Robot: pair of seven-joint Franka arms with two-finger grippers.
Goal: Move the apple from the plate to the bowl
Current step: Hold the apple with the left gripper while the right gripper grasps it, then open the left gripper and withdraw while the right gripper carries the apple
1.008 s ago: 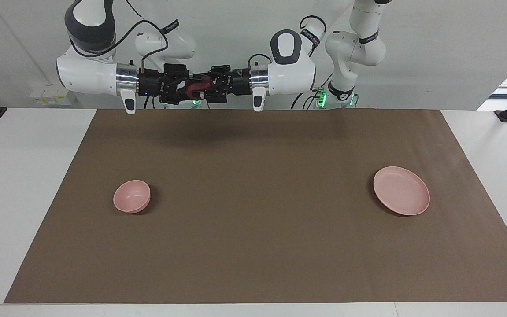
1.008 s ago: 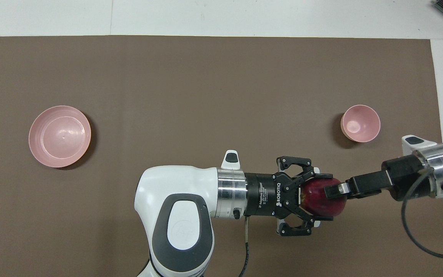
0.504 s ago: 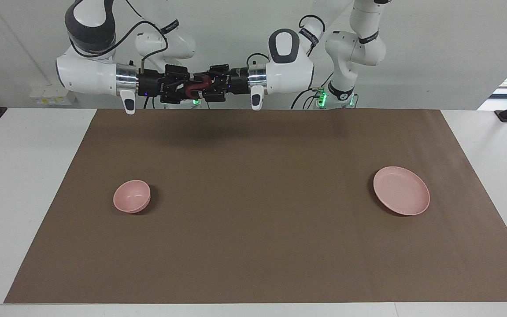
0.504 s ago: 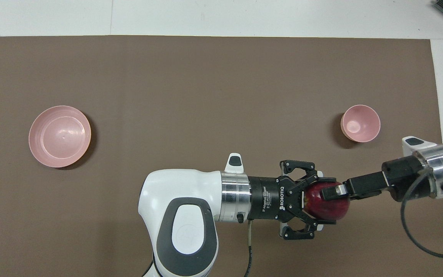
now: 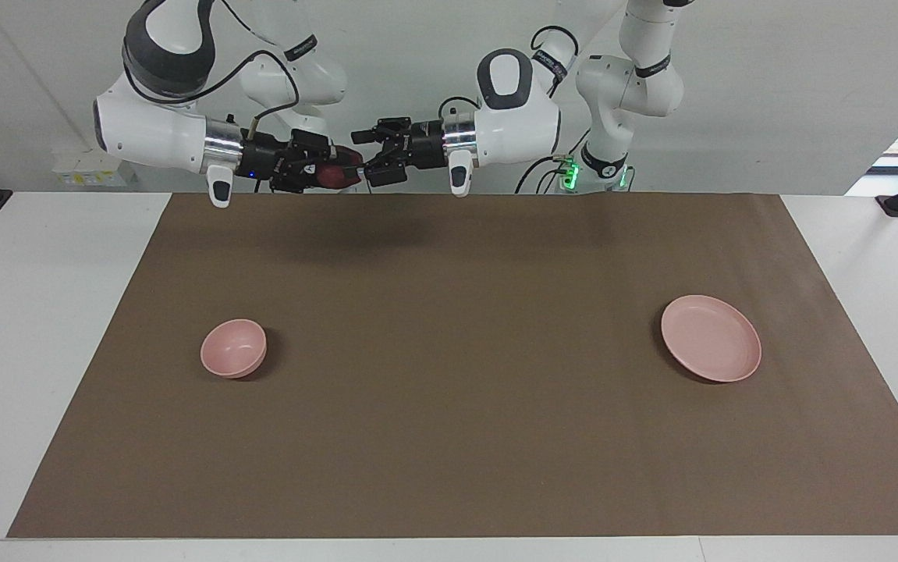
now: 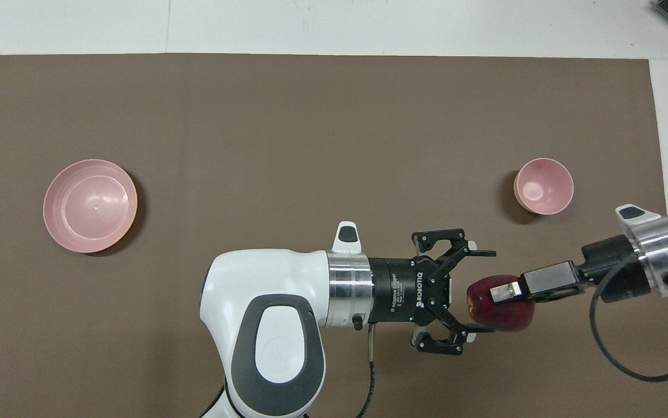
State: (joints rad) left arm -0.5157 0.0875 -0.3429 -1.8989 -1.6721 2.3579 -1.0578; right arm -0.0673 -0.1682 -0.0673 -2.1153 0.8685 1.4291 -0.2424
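Note:
The dark-red apple [image 6: 499, 310] [image 5: 331, 176] is held in the air by my right gripper [image 6: 502, 293] [image 5: 343, 170], which is shut on it over the brown mat's edge nearest the robots. My left gripper [image 6: 486, 290] [image 5: 363, 152] is open right beside the apple, its fingers apart and off the fruit. The small pink bowl [image 6: 543, 186] [image 5: 233, 348] stands empty toward the right arm's end of the table. The flat pink plate [image 6: 90, 205] [image 5: 710, 337] lies empty toward the left arm's end.
A brown mat [image 5: 449, 437] covers most of the white table [image 5: 35, 328]. Only the bowl and the plate stand on it.
My left gripper has opened and drawn back from the apple. My right gripper keeps the apple and has shifted a little toward its own end of the table.

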